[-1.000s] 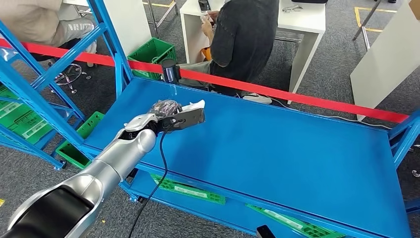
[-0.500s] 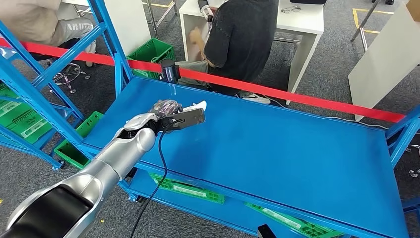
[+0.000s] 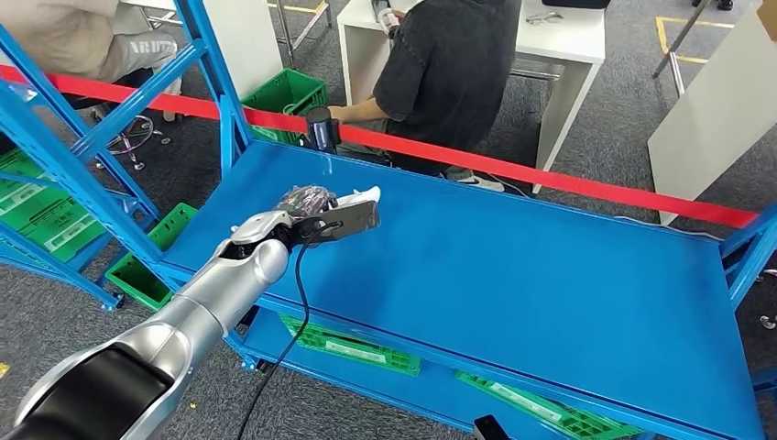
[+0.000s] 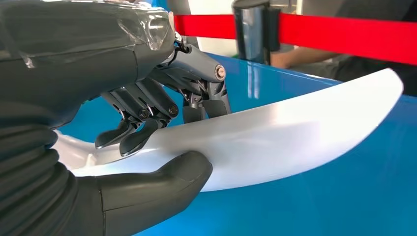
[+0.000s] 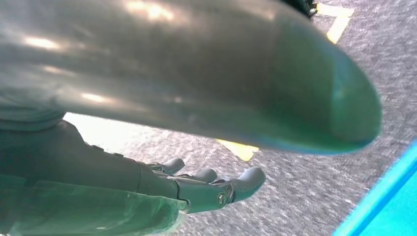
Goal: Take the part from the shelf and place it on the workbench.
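Unmoved since before, left hand [image 4: 147, 123] grips the white part [image 4: 275, 137] over the workbench [image 3: 513, 266].

My left hand [image 3: 307, 203] at 10 o'clock over workbench [image 3: 513, 275], part [image 4: 275, 132] in its grip, tip toward 2 to 3. Barrier post [image 3: 318, 130] at far edge, 11 o'clock; seated person [image 3: 449, 64] behind it at 12. Crates [image 3: 353, 348] on lower deck under bench. Shelf frame [image 3: 55, 147] off at 9.

A workshop: blue steel racking [image 3: 92, 137], green parts crates [image 3: 284, 92], red barrier tape [image 3: 550, 179].
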Motion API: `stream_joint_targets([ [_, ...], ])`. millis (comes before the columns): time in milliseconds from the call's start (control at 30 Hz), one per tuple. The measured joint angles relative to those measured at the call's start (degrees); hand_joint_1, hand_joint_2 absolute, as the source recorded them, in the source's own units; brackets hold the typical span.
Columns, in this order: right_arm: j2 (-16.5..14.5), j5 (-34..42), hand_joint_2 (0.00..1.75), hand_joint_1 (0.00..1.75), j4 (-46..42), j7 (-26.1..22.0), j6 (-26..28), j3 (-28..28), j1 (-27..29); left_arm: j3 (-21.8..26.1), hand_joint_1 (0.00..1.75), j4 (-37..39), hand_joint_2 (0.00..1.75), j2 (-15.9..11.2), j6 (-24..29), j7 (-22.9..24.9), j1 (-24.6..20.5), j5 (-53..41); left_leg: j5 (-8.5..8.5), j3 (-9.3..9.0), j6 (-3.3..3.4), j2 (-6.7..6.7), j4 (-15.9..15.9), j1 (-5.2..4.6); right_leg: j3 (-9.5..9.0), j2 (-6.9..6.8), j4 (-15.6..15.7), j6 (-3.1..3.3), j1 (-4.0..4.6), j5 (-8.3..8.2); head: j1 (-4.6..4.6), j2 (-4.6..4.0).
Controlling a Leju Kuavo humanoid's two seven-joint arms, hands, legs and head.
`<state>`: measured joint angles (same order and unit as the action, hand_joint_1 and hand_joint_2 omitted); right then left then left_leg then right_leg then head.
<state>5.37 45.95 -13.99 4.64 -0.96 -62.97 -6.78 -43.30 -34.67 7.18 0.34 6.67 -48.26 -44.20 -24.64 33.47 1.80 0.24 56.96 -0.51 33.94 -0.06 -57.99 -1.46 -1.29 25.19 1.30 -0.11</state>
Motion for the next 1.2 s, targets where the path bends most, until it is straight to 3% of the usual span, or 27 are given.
stream_joint_targets([
  [67, 0.0, -0.2, 0.0, 0.0, 0.0, 0.0, 0.0, 0.0, 0.0, 0.0, 1.75, 0.0, 1.75, -0.1, 0.0, -0.2, 0.0, 0.1, -0.17, 0.24, -0.34, -0.01, 0.2, 0.15, 0.06, 0.04, 0.1, 0.65, -0.1, -0.17, -0.01, 0.0],
  [133, 0.0, -0.6, 0.0, 0.0, 0.0, 0.0, 0.0, 0.0, 0.0, 0.0, 1.75, 0.0, 1.75, -0.1, -0.2, -0.6, -0.1, 0.4, -1.86, 1.36, -0.94, -0.05, 2.6, 0.38, -0.02, 0.05, 0.2, 1.23, -0.39, -0.29, 0.09, 0.0],
  [233, 0.0, -1.0, 0.0, 0.0, 0.0, 0.1, -0.1, 0.1, 0.0, 0.2, 1.75, 0.0, 1.75, -0.3, -0.6, -1.4, 0.1, 1.4, -6.97, 6.38, -1.86, -0.08, 13.4, 0.75, 0.07, 0.04, 0.2, 1.66, -0.42, -0.33, 0.21, 0.0],
  [267, 0.0, -1.1, 0.0, 0.0, 0.0, 0.1, -0.1, 0.1, 0.0, 0.3, 1.75, 0.0, 1.75, -0.3, -0.6, -1.5, 0.3, 1.8, -7.8, 7.8, -1.97, -0.08, 16.3, 0.81, 0.1, 0.04, 0.2, 1.66, -0.38, -0.33, 0.22, 0.0],
  [300, 0.0, -1.2, 0.0, 0.0, 0.0, 0.1, -0.2, 0.1, 0.0, 0.5, 1.75, 0.0, 1.75, -0.3, -0.6, -1.7, 0.4, 2.1, -7.54, 8.25, -1.94, -0.08, 17.1, 0.84, 0.08, 0.06, 0.2, 1.66, -0.34, -0.32, 0.22, 0.0],
  [333, 0.0, -1.3, 0.0, 0.0, 0.0, 0.1, -0.2, 0.1, 0.0, 0.6, 1.75, -0.1, 1.75, -0.3, -0.6, -1.9, 0.5, 2.3, -6.28, 7.59, -1.77, -0.08, 15.7, 0.84, 0.02, 0.1, 0.2, 1.65, -0.28, -0.32, 0.23, 0.0],
  [400, 0.0, -1.5, 0.0, 0.0, 0.0, 0.1, -0.3, 0.1, 0.0, 0.8, 1.75, -0.6, 1.75, -0.4, -0.7, -2.4, 0.5, 3.0, -2.5, 3.77, -0.98, -0.19, 7.8, 0.72, -0.12, 0.17, 0.2, 1.64, -0.17, -0.32, 0.22, 0.0],
  [467, 0.0, -1.5, 0.0, 0.0, 0.0, 0.1, -0.4, 0.3, 0.0, 1.3, 1.75, -1.7, 1.75, -0.3, -1.1, -4.4, 0.6, 5.3, -0.64, 0.72, -0.27, -0.26, 1.6, 0.38, 0.01, 0.17, 0.2, 1.48, 0.09, -0.39, 0.2, 0.0],
  [567, 0.0, -1.3, 0.0, 0.0, 0.0, -0.9, -0.1, 1.1, 0.5, 2.8, 1.75, -9.5, 1.75, -1.1, -4.3, -7.0, 3.7, 10.5, -0.47, -0.01, 0.3, -0.24, 0.0, -0.02, 0.2, 0.07, 0.4, 0.78, 0.05, -0.53, 0.2, 0.0],
  [633, 0.0, -1.2, 0.0, 0.0, 0.0, -1.7, 0.2, 1.7, 1.1, 3.1, 1.75, -17.0, 1.75, -1.8, -6.5, -6.3, 6.3, 12.2, 0.1, -0.54, 0.83, -0.18, -0.9, 0.19, 0.97, 0.04, -0.9, 0.54, 0.09, 0.34, 0.11, 0.0],
  [667, 0.0, -1.2, 0.0, 0.0, 0.0, -1.9, 0.3, 1.9, 1.3, 3.1, 1.75, -19.8, 1.75, -2.0, -7.1, -5.8, 7.1, 12.5, 0.41, -0.74, 1.06, -0.14, -1.3, 0.32, 2.11, 0.04, -3.1, 0.67, 0.12, 1.48, 0.0, 0.0],
  [733, 0.1, -1.1, 0.0, 0.0, 0.0, -2.1, 0.4, 2.3, 1.6, 3.2, 1.75, -23.6, 1.75, -2.6, -7.5, -5.7, 8.5, 12.9, 0.58, -0.61, 1.3, -0.07, -1.4, 0.24, 5.74, 0.05, -10.6, 1.05, 0.05, 4.5, -0.12, 0.0],
  [800, 0.2, -1.0, 0.0, 0.0, 0.0, -2.3, 0.5, 2.6, 2.0, 3.3, 1.75, -26.6, 1.75, -3.1, -7.5, -6.3, 10.3, 13.6, 0.55, -0.53, 1.34, -0.08, -1.4, 0.14, 8.39, 0.04, -15.9, 0.7, -0.04, 5.82, -0.14, 0.0],
  [833, 0.2, -0.9, 0.0, 0.0, 0.0, -2.4, 0.5, 2.8, 2.2, 3.3, 1.75, -28.1, 1.75, -3.4, -7.3, -6.9, 11.2, 14.0, 0.51, -0.52, 1.29, -0.14, -1.3, 0.14, 8.23, 0.03, -15.4, 0.22, -0.13, 5.24, -0.15, 0.0],
  [867, 0.3, -0.8, 0.0, 0.0, 0.0, -2.5, 0.5, 2.9, 2.3, 3.3, 1.75, -29.6, 1.75, -3.6, -7.2, -7.3, 12.1, 14.2, 0.42, -0.52, 1.18, -0.22, -1.2, 0.17, 6.99, 0.01, -12.7, -0.35, -0.25, 3.95, -0.16, 0.0],
  [933, 0.4, -0.4, 0.0, 0.0, 0.0, -3.0, 0.5, 3.4, 2.6, 3.2, 1.75, -33.6, 1.75, -4.2, -6.4, -7.9, 13.9, 13.6, -0.05, -0.33, 0.68, -0.34, -0.5, 0.05, 3.04, -0.09, -4.6, -1.07, -0.43, 1.02, -0.18, 0.0],
  [1000, 0.4, 0.1, 0.0, 0.0, 0.0, -3.6, 0.5, 3.9, 3.0, 3.0, 1.75, -37.9, 1.75, -4.9, -5.2, -7.9, 15.5, 11.6, -0.53, 0.04, 0.16, -0.35, 0.2, -0.23, 1.03, -0.08, -0.5, -0.6, -0.42, -0.19, -0.09, 0.0],
  [1100, 0.4, 0.5, 0.0, 0.0, 0.0, -4.5, 0.4, 4.5, 4.1, 2.5, 1.75, -44.5, 1.75, -6.4, -2.6, -7.9, 18.1, 8.5, -0.95, 0.38, -0.33, -0.3, 0.6, -0.06, 1.05, 0.1, -0.4, 0.55, -0.36, -0.2, -0.03, 0.0],
  [1167, 0.5, 0.8, 0.0, 0.0, 0.1, -5.1, 0.4, 4.8, 4.8, 2.3, 1.75, -49.3, 1.75, -7.4, 0.0, -8.8, 19.7, 7.4, -2.94, 1.7, -1.06, -0.3, 3.4, 0.26, 0.97, 0.15, -0.3, 1.21, -0.6, -0.27, 0.05, 0.0],
  [1200, 0.5, 0.9, 0.0, 0.0, 0.1, -5.3, 0.4, 5.0, 5.0, 2.3, 1.75, -51.5, 1.75, -7.9, 1.5, -9.5, 20.5, 7.3, -4.68, 3.14, -1.45, -0.31, 6.5, 0.42, 0.96, 0.17, -0.3, 1.45, -0.62, -0.26, 0.1, 0.0],
])
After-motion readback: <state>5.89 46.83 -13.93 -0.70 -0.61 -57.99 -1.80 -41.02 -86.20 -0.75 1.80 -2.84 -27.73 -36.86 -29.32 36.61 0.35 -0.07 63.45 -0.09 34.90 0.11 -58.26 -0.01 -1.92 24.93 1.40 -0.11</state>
